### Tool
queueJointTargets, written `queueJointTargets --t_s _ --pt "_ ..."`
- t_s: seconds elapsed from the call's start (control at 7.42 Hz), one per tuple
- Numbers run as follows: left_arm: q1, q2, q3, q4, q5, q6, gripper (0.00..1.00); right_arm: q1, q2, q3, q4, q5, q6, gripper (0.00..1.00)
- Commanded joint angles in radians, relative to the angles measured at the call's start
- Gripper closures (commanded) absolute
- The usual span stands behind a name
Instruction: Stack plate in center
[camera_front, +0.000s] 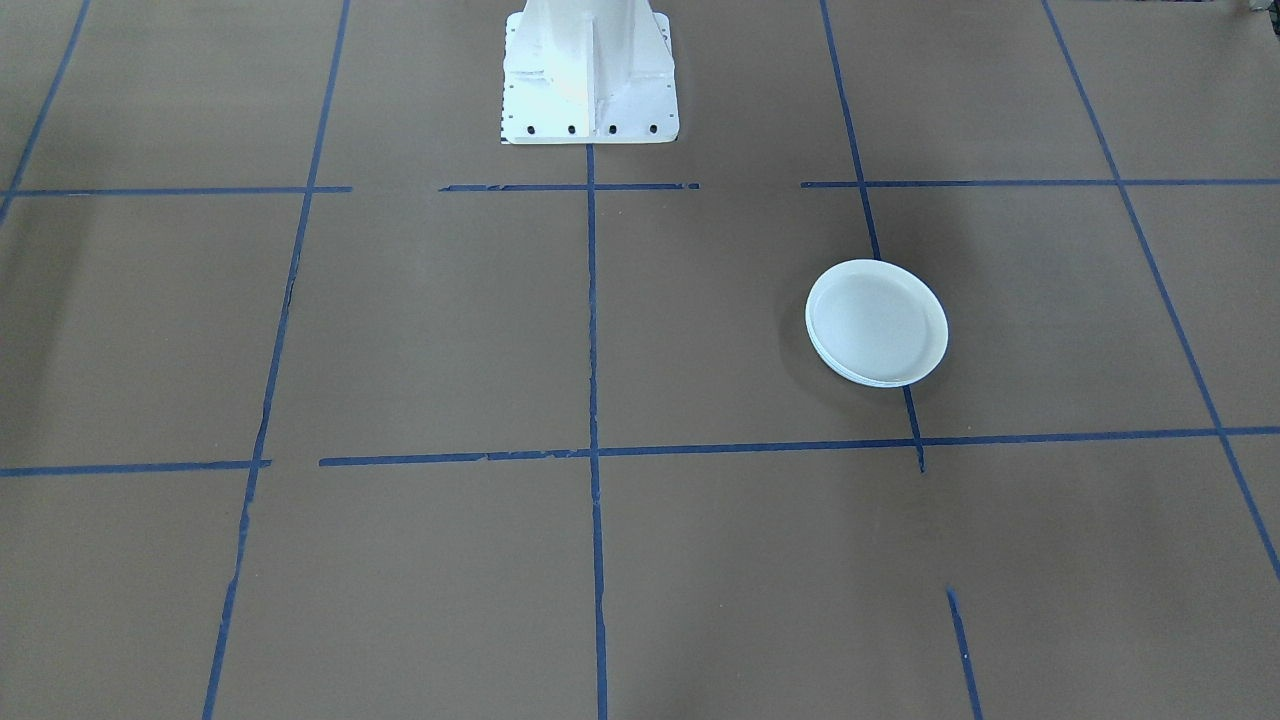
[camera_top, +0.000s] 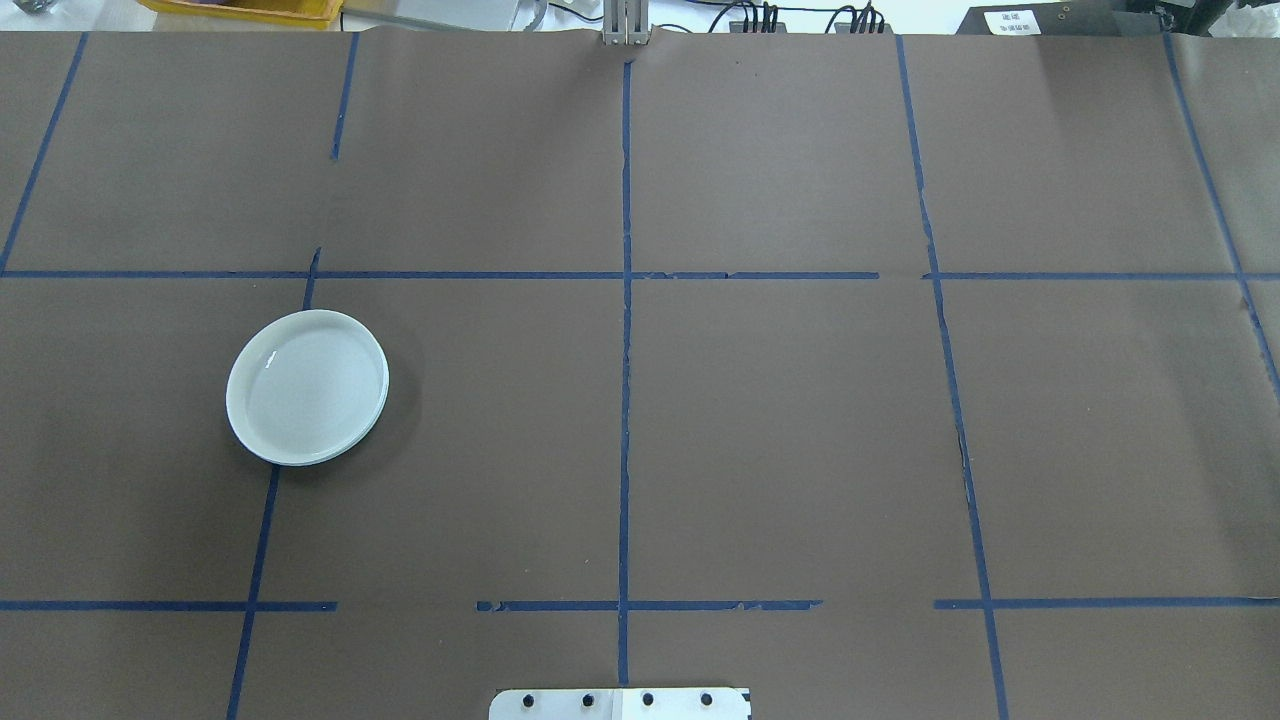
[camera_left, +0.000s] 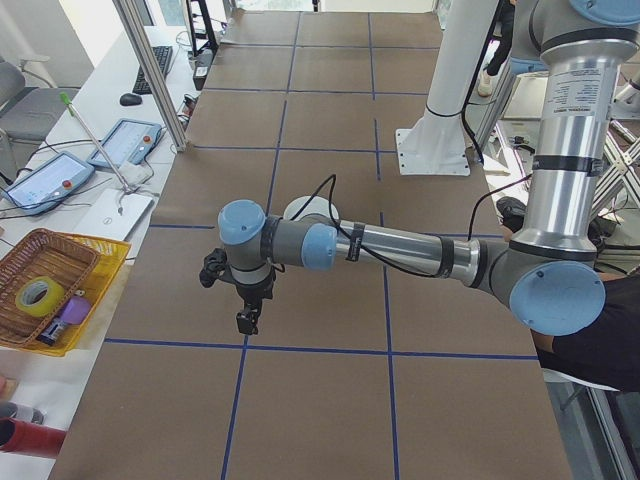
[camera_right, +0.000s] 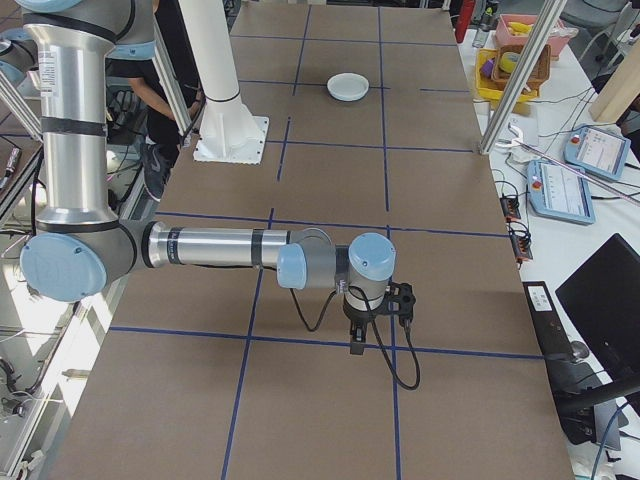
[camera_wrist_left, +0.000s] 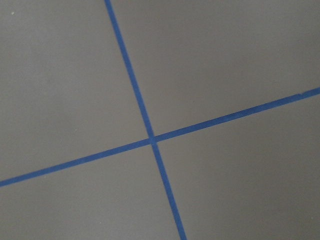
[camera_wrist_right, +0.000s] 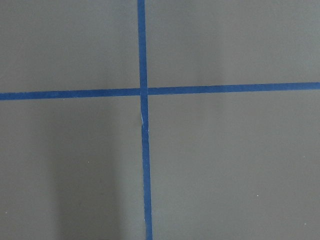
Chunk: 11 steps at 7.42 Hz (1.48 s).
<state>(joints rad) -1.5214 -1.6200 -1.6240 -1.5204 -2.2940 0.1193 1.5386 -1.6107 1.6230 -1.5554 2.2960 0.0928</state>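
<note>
Plate stack (camera_top: 307, 387) flat, rims up, round, on blue tape line (camera_top: 256, 560), both arms' jaws' state unclear

The table (camera_top: 780, 420) was covered in brown paper, marked into large rectangles by lines of blue tape (camera_top: 626, 400); several lines were broken or frayed. A stack of pale plates (camera_top: 307, 386) rested directly on the surface, on the robot's left half, sitting across one tape line. The topmost plate was smooth and glossy; rims of further plates showed just beneath it, their number not determinable. The robot's white base (camera_front: 590, 75) was bolted to the table at the middle of one long edge.
</note>
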Motion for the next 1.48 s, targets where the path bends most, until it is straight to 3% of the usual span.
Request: queueJointTargets --t_s 0.0,1.35 --pt "-0.022 0.055 0.03 0.002 -0.103 0.04 0.0 0.0 0.0 0.0 0.0 0.0 -0.001 0.0" --pt "-0.075 0.078 0.026 0.008 -0.091 0.04 0.0 0.0 0.0 0.0 0.0 0.0 -0.001 0.0"
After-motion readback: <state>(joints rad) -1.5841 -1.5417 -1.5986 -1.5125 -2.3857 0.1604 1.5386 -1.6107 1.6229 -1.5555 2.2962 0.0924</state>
